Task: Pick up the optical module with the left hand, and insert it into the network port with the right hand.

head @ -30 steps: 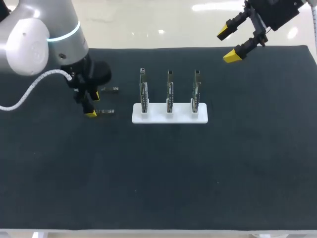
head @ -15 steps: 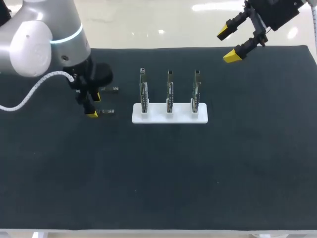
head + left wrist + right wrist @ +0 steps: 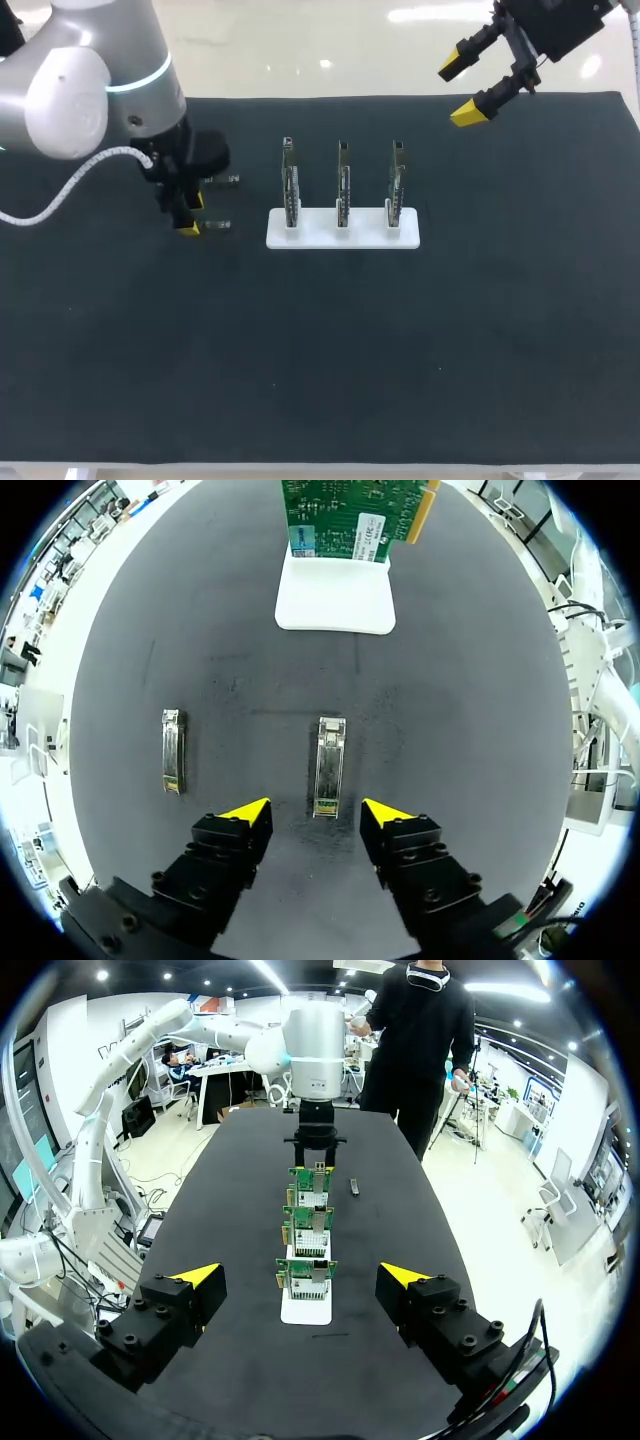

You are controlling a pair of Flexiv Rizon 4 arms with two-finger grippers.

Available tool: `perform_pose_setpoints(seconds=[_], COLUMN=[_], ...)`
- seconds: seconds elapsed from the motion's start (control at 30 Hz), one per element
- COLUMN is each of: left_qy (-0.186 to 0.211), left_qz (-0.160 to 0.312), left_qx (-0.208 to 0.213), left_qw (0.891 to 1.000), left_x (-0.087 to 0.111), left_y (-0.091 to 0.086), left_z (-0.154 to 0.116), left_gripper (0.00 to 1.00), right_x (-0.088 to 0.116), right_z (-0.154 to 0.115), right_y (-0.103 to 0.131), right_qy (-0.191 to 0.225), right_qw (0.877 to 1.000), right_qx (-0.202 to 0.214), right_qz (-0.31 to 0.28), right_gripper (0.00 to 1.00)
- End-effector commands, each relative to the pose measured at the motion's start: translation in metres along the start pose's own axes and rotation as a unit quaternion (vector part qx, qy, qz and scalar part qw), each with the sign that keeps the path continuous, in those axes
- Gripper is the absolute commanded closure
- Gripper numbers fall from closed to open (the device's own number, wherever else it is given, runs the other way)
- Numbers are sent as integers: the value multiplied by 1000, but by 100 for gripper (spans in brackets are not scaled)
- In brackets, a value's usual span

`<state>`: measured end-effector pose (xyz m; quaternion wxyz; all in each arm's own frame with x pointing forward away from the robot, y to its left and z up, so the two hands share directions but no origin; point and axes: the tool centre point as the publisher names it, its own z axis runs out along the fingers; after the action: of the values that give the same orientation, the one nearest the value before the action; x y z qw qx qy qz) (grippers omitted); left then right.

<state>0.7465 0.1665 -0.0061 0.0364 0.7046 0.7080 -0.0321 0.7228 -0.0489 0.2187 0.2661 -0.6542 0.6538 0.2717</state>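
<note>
Left wrist view has our left gripper (image 3: 315, 812) spread wide, straddling the near end of the module (image 3: 329, 765) lying flat on the mat (image 3: 450, 730), so closing now risks pinching only that tip and twisting it loose, while our right gripper (image 3: 460, 88) hangs high, fingers apart.

left gripper (image 3: 314, 813): fingers spread over mat (image 3: 480, 710) | module (image 3: 328, 765): flat on mat, near end between the yellow tips, touching neither | second module (image 3: 172, 750): flat, parallel to the first, off beyond one finger | stand (image 3: 335, 598): white, ahead of module, carrying upright green board (image 3: 352, 515)
</note>
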Motion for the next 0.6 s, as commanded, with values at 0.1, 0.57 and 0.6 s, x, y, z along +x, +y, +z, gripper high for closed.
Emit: perform_pose_setpoints(seconds=[0.1, 0.57, 0.6], left_qy=[0, 2, 2], left_qz=[2, 2, 2], left_qx=[-1, -5, -6], left_qw=[1000, 1000, 1000], left_x=[0, -2, -2], left_y=[1, 3, 4], left_z=[1, 5, 6], left_gripper=[32, 45, 47], right_x=[0, 0, 0], right_z=[0, 0, 0], right_y=[-1, -1, -1], right_qy=[-1, -1, -1], right_qw=[1000, 1000, 1000], right_qx=[0, 0, 0], right_qz=[0, 0, 0], right_gripper=[0, 0, 0])
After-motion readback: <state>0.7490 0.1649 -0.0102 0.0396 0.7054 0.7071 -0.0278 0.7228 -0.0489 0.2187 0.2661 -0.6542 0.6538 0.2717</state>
